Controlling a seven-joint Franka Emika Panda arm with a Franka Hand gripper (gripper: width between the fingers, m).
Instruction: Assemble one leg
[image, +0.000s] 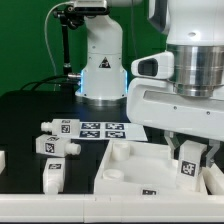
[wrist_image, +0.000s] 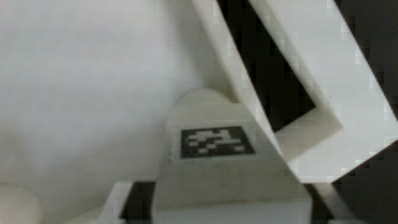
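One leg (image: 188, 166) sits clamped between the fingers of the gripper (image: 189, 170), lowered onto the white tabletop (image: 125, 168) near its corner on the exterior view's right. Seating looks underway, not finished; whether it has been screwed in I cannot tell. Three more legs (image: 55, 142) lie loose near the marker board (image: 103, 130)

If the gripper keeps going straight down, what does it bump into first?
Probably the white tabletop piece lying right under it. The gripper points down and seems shut on a tagged white leg, so the leg would likely touch first; depth is unclear.
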